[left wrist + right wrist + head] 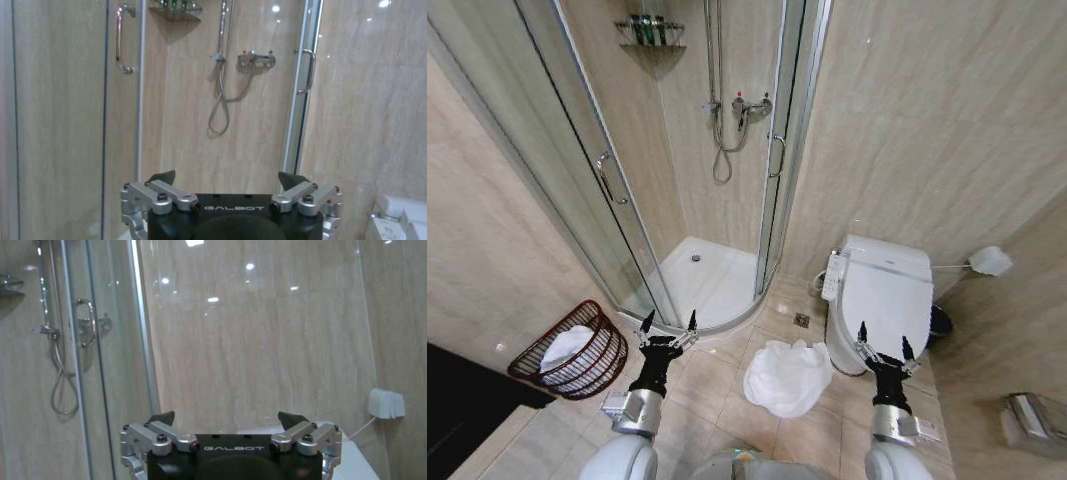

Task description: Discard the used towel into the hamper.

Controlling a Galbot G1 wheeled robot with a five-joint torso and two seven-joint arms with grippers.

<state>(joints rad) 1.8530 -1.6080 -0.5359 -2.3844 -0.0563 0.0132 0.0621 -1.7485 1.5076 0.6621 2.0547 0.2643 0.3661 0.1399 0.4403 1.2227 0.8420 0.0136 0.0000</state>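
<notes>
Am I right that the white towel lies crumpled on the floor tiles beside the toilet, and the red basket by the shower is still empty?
Not quite. The towel does lie crumpled on the floor beside the toilet, but the hamper by the shower is not empty: the head view shows something white already inside it.

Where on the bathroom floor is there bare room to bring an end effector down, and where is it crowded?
Bare tile lies between the hamper and the towel, under the open left end effector. It is crowded between towel and toilet, which touch, below the open right end effector. The hamper already holds white cloth.
</notes>
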